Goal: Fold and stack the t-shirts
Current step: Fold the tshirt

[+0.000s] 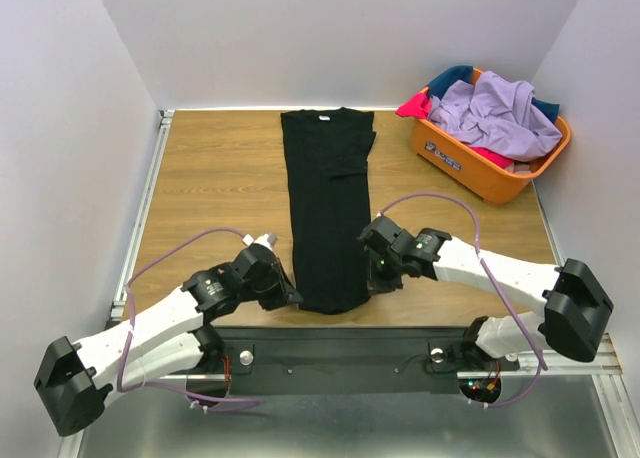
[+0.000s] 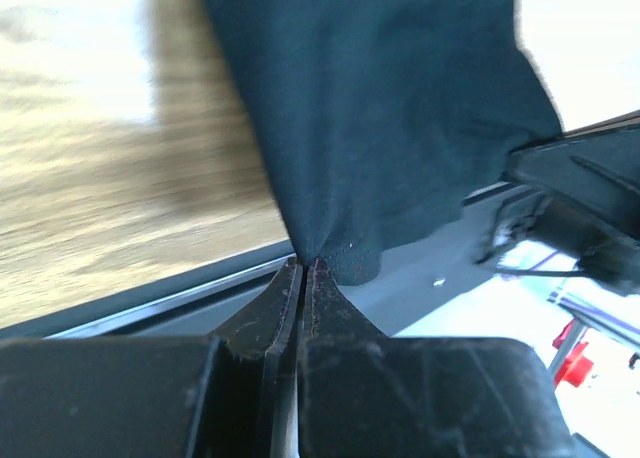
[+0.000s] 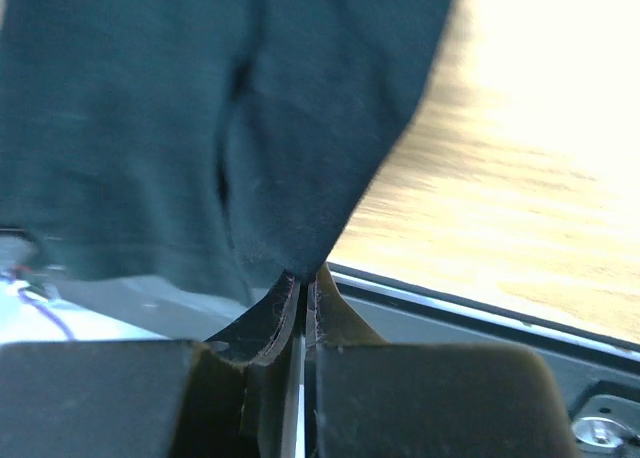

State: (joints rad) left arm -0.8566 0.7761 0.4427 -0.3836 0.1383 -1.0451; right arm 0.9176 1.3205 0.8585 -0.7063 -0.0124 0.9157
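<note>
The black t-shirt [image 1: 325, 208] lies folded into a long narrow strip down the middle of the wooden table [image 1: 220, 178], its collar and white label at the far edge and its hem at the near edge between the two arms. The left gripper [image 2: 303, 268] is pinched tight on the hem's near-left corner, and the right gripper [image 3: 303, 276] is likewise clamped on the near-right corner, its fingers pressed together with cloth between them. At the table's far right corner, an orange basket [image 1: 480, 173] holds the lavender t-shirt [image 1: 495, 113], pink-red t-shirt [image 1: 413, 105] and teal t-shirt [image 1: 450, 78] in a heap.
</note>
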